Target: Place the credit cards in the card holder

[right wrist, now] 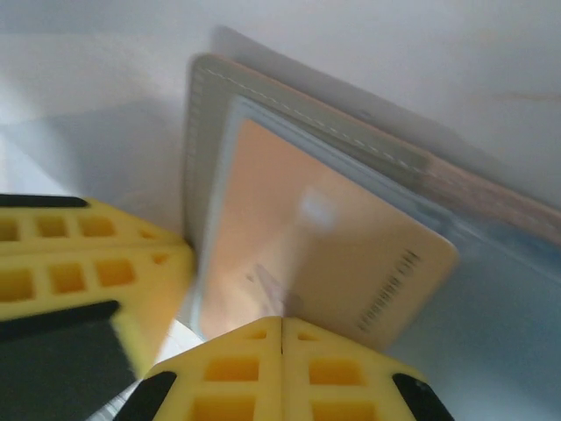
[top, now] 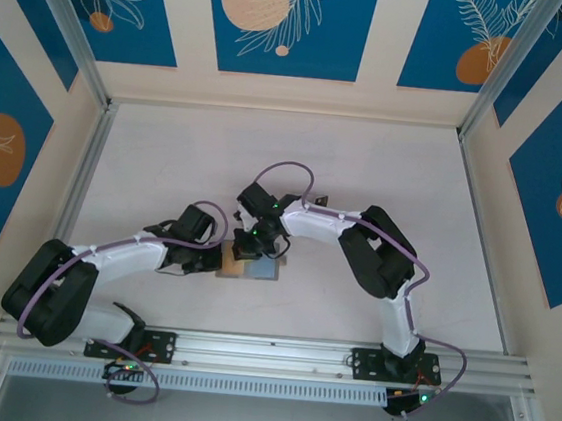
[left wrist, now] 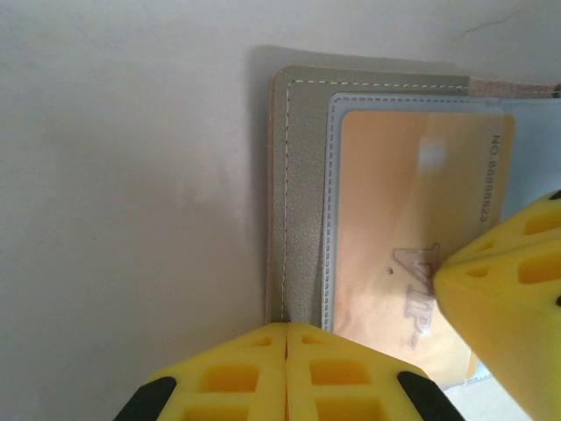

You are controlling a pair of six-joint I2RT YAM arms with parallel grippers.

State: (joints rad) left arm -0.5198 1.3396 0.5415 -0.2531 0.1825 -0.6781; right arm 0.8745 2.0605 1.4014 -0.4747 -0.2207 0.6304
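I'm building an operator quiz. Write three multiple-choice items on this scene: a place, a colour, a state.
1. Where is the card holder? A far left corner; B centre of the table; C far right corner.
2. The card on it is: A yellow-orange; B black; C green.
3. The left arm's fingers are: A spread wide; B clamped on a pen; C shut.
Key: B, the top view shows it mid-surface; A, both wrist views show that colour; C, their tips meet with no gap.
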